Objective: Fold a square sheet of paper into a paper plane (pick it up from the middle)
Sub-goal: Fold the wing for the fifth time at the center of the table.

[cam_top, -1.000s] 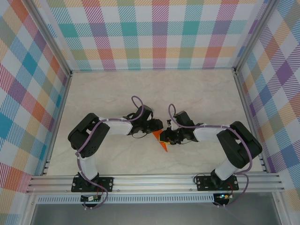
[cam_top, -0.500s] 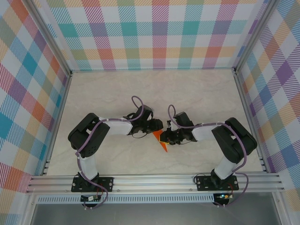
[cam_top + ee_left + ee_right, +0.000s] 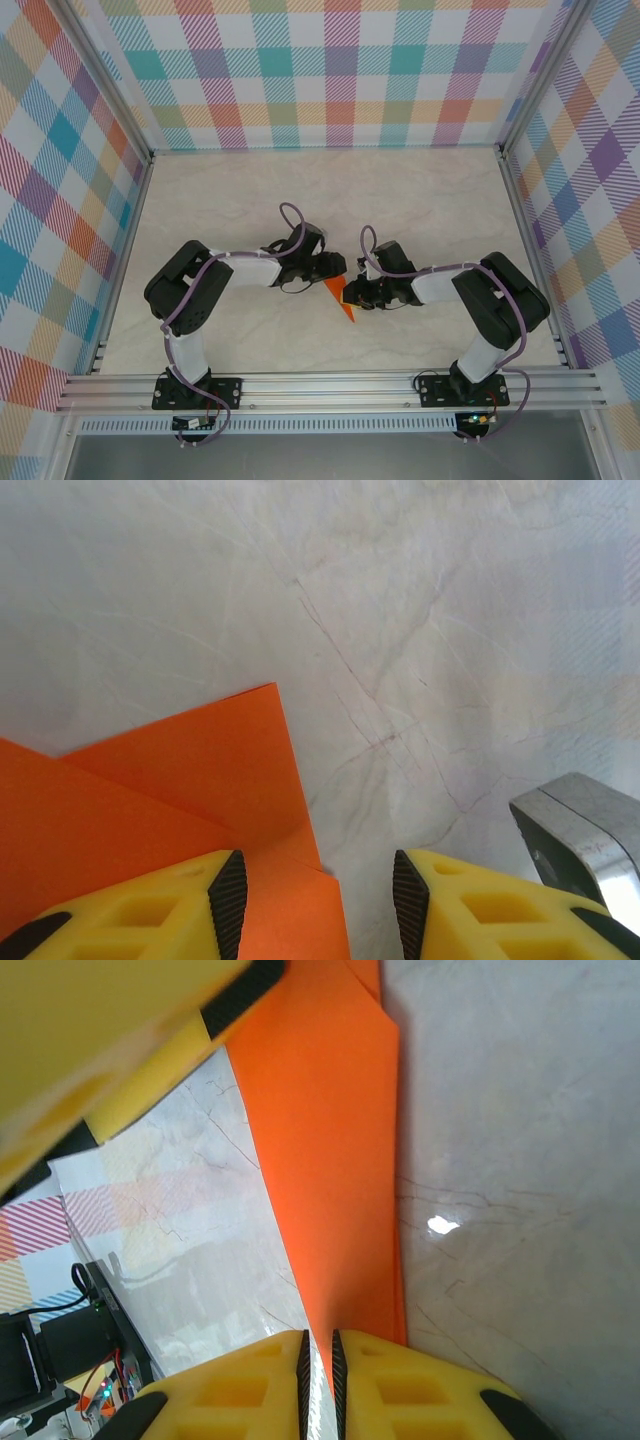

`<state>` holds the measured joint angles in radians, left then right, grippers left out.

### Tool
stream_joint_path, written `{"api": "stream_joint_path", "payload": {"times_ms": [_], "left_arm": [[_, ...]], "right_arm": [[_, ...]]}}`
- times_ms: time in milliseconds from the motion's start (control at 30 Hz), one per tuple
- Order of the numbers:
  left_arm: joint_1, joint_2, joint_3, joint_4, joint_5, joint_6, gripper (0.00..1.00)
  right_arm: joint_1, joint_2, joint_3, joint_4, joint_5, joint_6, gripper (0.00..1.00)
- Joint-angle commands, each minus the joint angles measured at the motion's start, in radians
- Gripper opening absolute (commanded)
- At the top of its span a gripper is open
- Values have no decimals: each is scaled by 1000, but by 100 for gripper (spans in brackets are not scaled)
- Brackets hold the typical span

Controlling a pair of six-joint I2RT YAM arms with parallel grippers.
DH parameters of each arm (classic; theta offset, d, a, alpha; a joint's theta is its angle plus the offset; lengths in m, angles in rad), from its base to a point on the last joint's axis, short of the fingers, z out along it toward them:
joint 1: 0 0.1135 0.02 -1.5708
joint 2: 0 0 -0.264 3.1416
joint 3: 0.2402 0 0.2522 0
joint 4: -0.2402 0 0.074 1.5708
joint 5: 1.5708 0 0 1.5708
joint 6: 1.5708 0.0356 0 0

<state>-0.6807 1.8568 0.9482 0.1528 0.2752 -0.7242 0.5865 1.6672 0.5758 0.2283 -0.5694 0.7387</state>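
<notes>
Half open, our left hand [image 3: 320, 890] holds nothing while our right hand [image 3: 318, 1348] has just closed on the orange sheet [image 3: 330, 1140], so we judge creasing underway.

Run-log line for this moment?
orange paper: folded, creased | left gripper: open over its edge | right gripper: shut on its edge

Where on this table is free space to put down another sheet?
The far half of the table, up to the checked back wall, is bare. A smaller patch lies between the orange paper and the near rail. Crowded: the middle, where the left fingers and right fingers meet at the paper.
</notes>
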Motion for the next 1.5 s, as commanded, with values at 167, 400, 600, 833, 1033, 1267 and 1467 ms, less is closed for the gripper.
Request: {"api": "stream_joint_path", "payload": {"times_ms": [167, 400, 600, 833, 1033, 1267, 1467], "left_arm": [[63, 30, -8, -92, -74, 49, 47], [59, 31, -42, -63, 7, 37, 48], [53, 24, -57, -55, 30, 30, 48], [44, 20, -55, -52, 41, 24, 48], [35, 5, -67, -37, 42, 17, 48], [36, -13, -69, -78, -27, 41, 48], [45, -33, -45, -115, -79, 63, 49]], "right_arm": [[16, 42, -45, -95, -20, -38, 17], [19, -48, 26, -175, -23, -47, 18], [36, -89, 90, -207, 2, -40, 18], [48, -30, 164, -197, -13, -30, 19], [61, 83, 223, -251, 35, -36, 19], [60, 123, 138, -287, 115, -33, 16], [61, 114, 73, -269, 111, -41, 13]]}}
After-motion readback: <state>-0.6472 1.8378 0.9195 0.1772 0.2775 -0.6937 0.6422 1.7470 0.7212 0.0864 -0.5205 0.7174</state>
